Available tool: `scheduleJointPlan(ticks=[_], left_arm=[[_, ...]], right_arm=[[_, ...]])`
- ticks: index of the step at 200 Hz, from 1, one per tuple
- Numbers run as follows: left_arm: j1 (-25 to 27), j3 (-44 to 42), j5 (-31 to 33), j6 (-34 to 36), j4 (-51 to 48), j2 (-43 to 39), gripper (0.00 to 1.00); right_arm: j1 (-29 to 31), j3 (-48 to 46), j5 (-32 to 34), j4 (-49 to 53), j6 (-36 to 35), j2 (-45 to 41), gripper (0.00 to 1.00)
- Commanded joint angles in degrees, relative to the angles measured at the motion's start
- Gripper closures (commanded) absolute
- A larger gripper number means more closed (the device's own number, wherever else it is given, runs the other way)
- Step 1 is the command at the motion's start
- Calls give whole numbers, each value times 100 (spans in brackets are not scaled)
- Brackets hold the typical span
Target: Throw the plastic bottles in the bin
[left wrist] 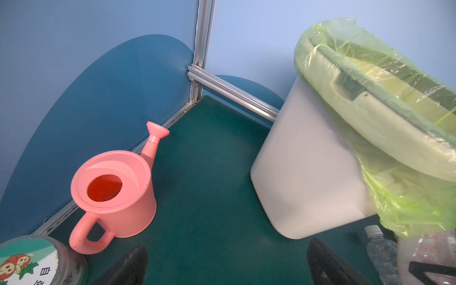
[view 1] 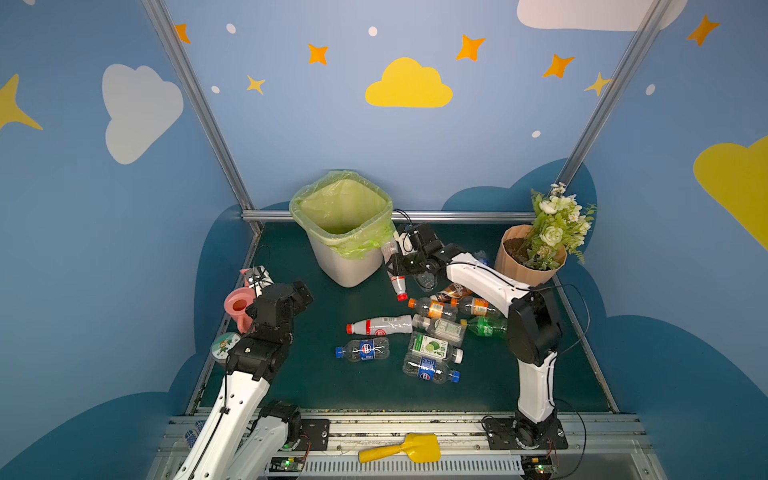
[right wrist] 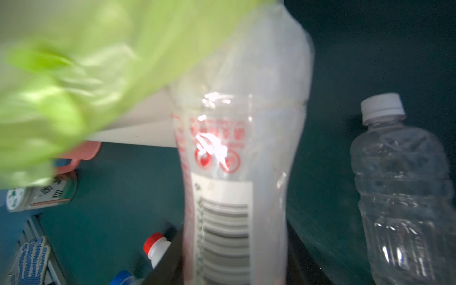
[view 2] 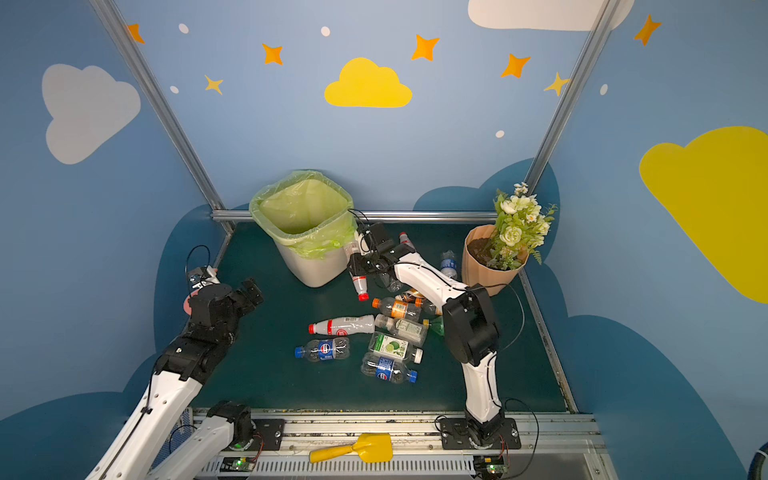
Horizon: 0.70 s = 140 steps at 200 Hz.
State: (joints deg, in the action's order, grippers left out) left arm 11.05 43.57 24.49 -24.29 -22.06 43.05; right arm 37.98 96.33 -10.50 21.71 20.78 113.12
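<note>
Right claw (view 1: 395, 266) is pinching the waist of a milky-white plastic bottle with a red cap (view 1: 400, 284). The bottle hangs cap-down just beside the white rectangular bin with the yellow-green bag (view 1: 347, 266). It looks empty, so probably light, squashy and a bit slick, and a mid-body grip seems right. Left claw (left wrist: 227, 269) is spread wide with nothing in it. The other plastic bottles (view 1: 368, 348) lie on the green mat (view 1: 316, 374).

The bin (view 1: 349, 266) is coloured white and lined with a yellow-green bag (view 1: 340, 203). The watering can (left wrist: 128, 212) is coloured pink, the worktop (view 1: 311, 374) dark green. The milky bottle (right wrist: 234, 148) is printed in red and capped red.
</note>
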Motion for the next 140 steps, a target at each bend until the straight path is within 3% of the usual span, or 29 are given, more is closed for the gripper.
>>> scheduleJointPlan(ticks=[1, 88, 110, 140], left_arm=[[-6, -47, -42, -39, -35, -62, 0], [11, -57, -185, -53, 68, -71, 0], [24, -49, -233, -76, 122, -31, 0], [31, -15, -309, -77, 135, -20, 0]], right_arm=[[-77, -273, 30, -479, 29, -506, 56], [-492, -1628, 590, -2358, 205, -2964, 55], [-502, -1024, 100, -2525, 381, -2788, 54], [-431, 92, -537, -3121, 946, -1900, 54]])
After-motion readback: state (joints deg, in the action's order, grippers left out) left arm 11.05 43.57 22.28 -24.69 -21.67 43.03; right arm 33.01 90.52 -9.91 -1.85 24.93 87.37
